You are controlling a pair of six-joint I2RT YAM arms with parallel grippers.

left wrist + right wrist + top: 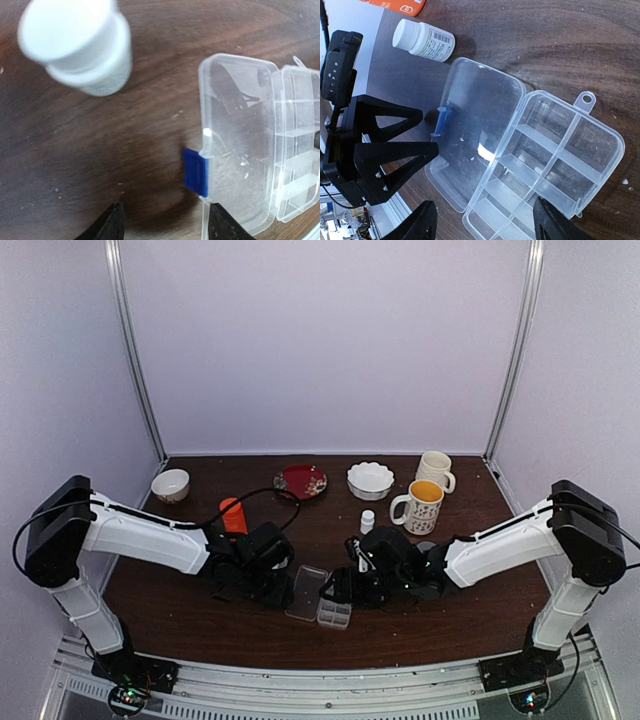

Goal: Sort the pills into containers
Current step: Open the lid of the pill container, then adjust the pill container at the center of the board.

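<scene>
The clear pill box lies open on the brown table, with its lid [475,125] folded flat to the left and its containers [555,160] in two rows to the right. The cells look empty. A few tiny whitish specks, maybe pills [472,159], lie on the inside of the lid [237,135]. My left gripper [167,227] is open, low over the table at the lid's outer edge, just short of the blue latch [196,172]. My right gripper [482,225] hovers open over the near end of the box. In the top view both grippers [283,585] [345,588] flank the box [322,600].
A small white bottle [424,41] stands upright close behind the lid. An orange bottle [232,516], another white bottle [367,521], two mugs [421,505], a white bowl [370,480], a red plate [302,481] and a small bowl [170,485] stand further back.
</scene>
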